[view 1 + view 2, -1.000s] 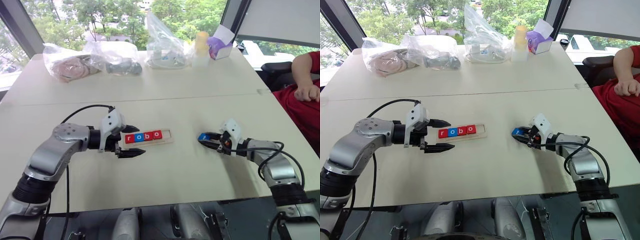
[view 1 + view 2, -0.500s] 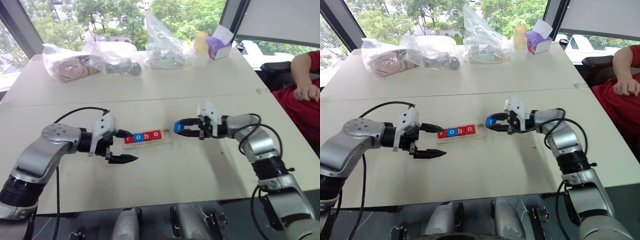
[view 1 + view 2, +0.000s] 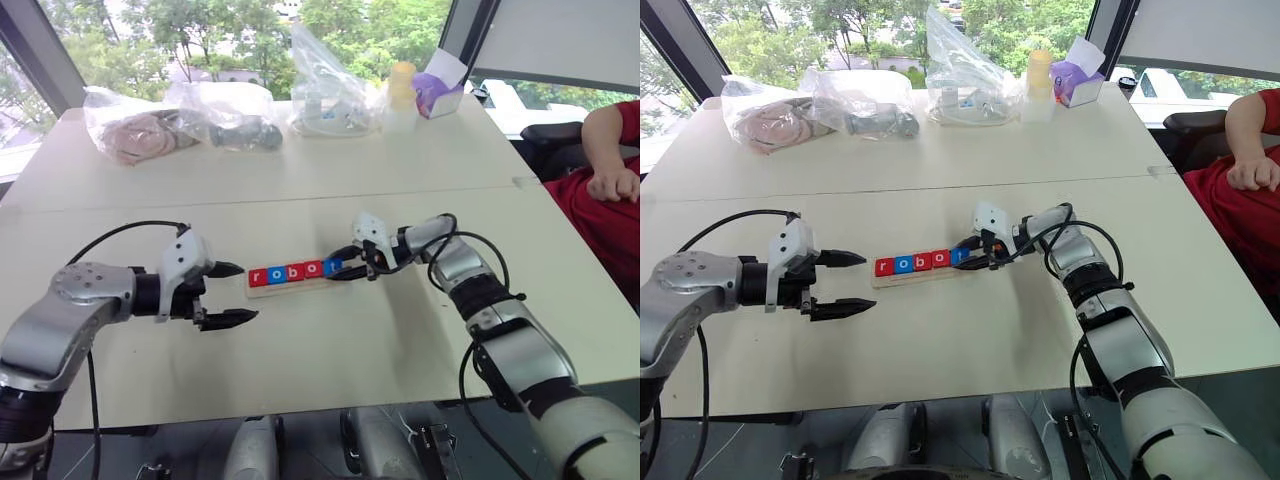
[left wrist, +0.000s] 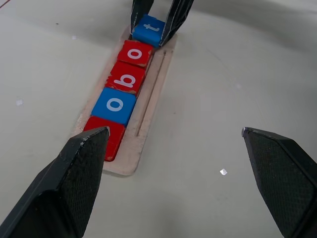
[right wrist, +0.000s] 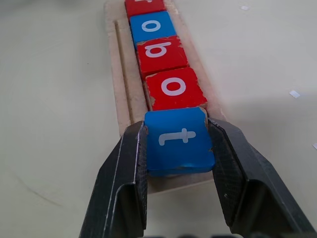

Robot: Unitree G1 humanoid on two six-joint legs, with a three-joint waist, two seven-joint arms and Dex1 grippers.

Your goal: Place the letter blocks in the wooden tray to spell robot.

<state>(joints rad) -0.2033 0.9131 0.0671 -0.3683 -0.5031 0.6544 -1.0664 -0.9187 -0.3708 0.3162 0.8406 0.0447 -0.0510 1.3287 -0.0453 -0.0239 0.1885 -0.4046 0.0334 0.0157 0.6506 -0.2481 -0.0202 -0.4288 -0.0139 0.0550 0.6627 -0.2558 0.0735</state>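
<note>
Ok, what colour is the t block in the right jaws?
Blue, with a white letter: the small square t block, clearest in the right wrist view.

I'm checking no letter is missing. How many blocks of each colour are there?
Red blocks: 3
Blue blocks: 2
Total: 5
</note>
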